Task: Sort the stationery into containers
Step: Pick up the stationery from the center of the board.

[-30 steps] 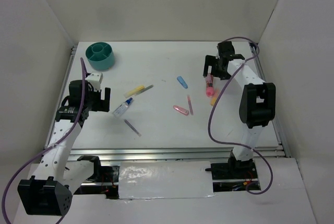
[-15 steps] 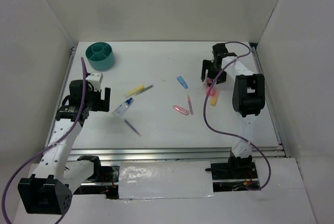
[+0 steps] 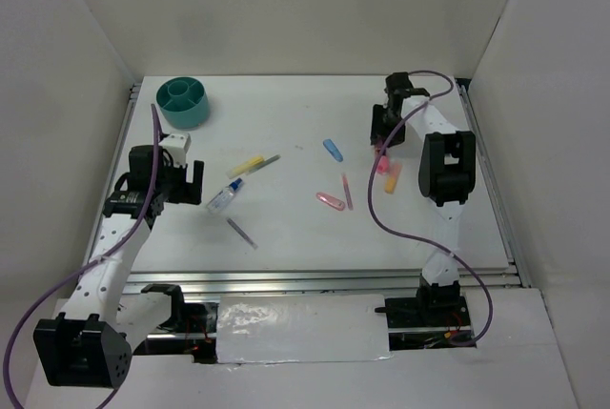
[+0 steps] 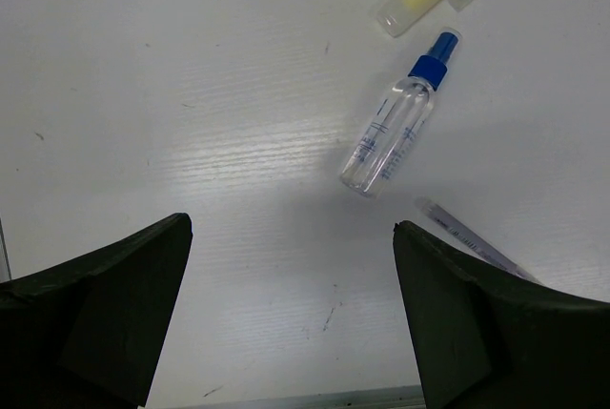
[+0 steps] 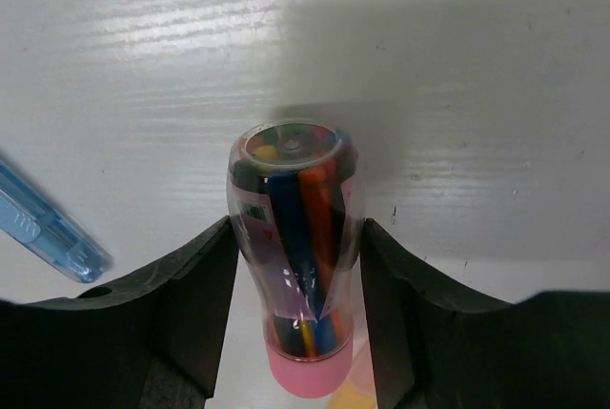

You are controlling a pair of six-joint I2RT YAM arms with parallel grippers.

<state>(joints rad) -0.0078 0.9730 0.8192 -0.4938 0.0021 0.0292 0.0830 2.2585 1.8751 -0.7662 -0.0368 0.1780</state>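
Note:
My right gripper point(image 3: 384, 139) is at the far right, shut on a clear pink-capped tube of coloured markers point(image 5: 295, 266); its fingers point(image 5: 191, 314) press both sides of the tube. The tube's pink end point(image 3: 383, 163) lies beside an orange marker point(image 3: 392, 178). My left gripper point(image 3: 191, 183) is open and empty over the table, just left of the white blue-capped bottle point(image 4: 398, 130). A yellow highlighter point(image 3: 250, 164), a purple pen point(image 3: 242, 233), a blue piece point(image 3: 332, 149), a pink clip point(image 3: 330, 201) and a pink pen point(image 3: 347, 192) lie scattered. The teal tub point(image 3: 183, 101) stands far left.
White walls close the table in on three sides. A metal rail point(image 3: 315, 280) runs along the near edge. The blue piece point(image 5: 43, 228) lies just left of my right gripper.
My right gripper has shifted slightly left and its arm has folded in closer over the pink-capped tube. The left arm has not moved.

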